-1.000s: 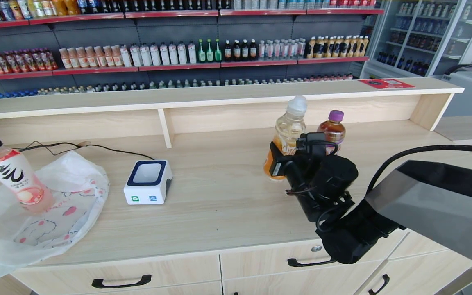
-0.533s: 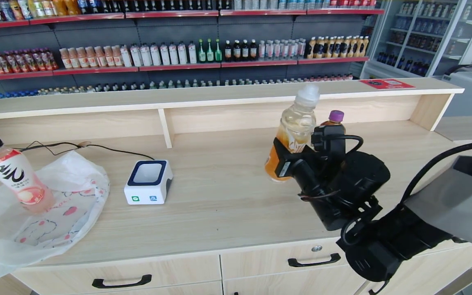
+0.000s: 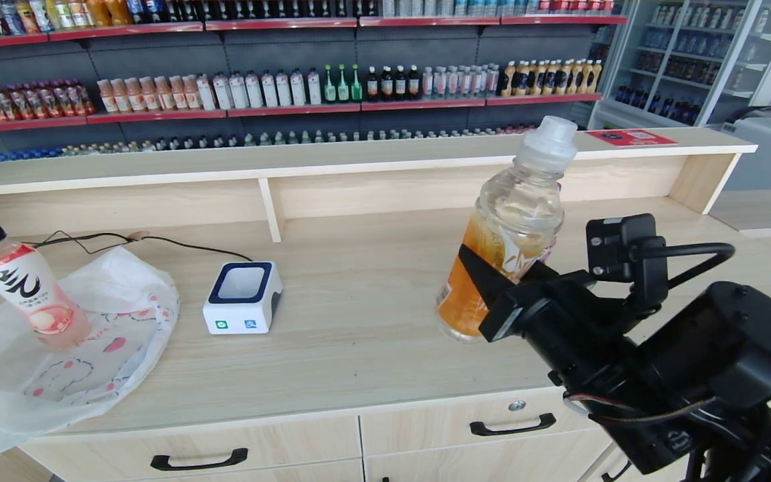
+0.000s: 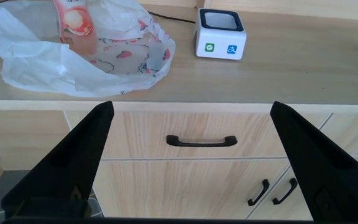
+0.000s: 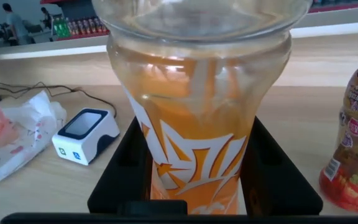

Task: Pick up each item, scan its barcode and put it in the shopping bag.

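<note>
I am gripping the orange drink bottle [image 3: 509, 234] in my right gripper [image 3: 492, 284], holding it above the counter. Its barcode should face the scanner [image 3: 242, 297], so a slow, steady tilt seems best. My left gripper [image 4: 191, 107] is hanging open. The shopping bag [image 3: 57, 381] is holding one pink bottle [image 3: 27, 288], leaning.

My right end effector [image 5: 201, 186] is clamped on a clear bottle [image 5: 197, 106] with an orange-and-white label. Its black fingers [image 5: 120, 177] press the label from both sides, and the bottle stands upright between them, holding a pale orange drink. Beyond it lies the light wooden desk [image 5: 328, 71]. A small white scanner [image 5: 86, 134] with a dark window sits there, near a white plastic shopping bag [image 5: 17, 134], and a thin black cable [image 5: 82, 92] runs behind them. A second bottle [image 5: 353, 155] with a red label stands on the other side.
</note>
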Available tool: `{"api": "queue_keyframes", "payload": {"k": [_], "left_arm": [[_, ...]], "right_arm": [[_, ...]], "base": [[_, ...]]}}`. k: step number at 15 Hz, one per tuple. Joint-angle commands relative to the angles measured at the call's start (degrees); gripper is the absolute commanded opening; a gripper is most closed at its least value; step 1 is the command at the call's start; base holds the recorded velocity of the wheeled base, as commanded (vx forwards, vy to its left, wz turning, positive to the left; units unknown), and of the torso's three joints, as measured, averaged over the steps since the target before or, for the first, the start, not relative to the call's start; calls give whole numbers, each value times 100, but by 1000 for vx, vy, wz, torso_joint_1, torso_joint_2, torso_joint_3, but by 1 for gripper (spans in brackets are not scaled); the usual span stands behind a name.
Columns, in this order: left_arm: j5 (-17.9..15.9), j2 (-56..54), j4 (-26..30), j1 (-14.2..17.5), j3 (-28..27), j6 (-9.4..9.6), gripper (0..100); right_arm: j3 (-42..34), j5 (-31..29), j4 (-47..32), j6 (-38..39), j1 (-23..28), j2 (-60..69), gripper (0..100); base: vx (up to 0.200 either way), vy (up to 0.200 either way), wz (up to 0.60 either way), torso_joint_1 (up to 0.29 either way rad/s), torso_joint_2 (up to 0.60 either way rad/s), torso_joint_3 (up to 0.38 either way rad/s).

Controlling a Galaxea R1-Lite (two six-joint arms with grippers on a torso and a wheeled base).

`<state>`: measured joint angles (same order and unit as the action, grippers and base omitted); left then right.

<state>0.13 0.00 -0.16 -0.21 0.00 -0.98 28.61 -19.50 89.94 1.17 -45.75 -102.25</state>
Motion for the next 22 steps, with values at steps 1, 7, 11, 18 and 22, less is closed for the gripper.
{"api": "queue_keyframes", "payload": {"k": [1,7,11,18,22], "left_arm": [[4,9,-2,3,0,1,100],[4,9,-2,3,0,1,100],[4,0,-2,-6,0,1,100],[4,9,-2,3,0,1,100],[4,9,-2,3,0,1,100]], "right_arm": [[-137,-1,6,32,-65,391,0],[-1121,1045,6,1342,-48,935,0],[-1367,2065,6,2177,-30,1375,0],[-1341,2583,6,3232,-48,1472,0],[-1279,2592,6,3979,-566,1577,0]], "base": [[0,0,0,0,0,0],[0,0,0,0,0,0],[0,0,0,0,0,0],[0,0,0,0,0,0],[0,0,0,0,0,0]]}}
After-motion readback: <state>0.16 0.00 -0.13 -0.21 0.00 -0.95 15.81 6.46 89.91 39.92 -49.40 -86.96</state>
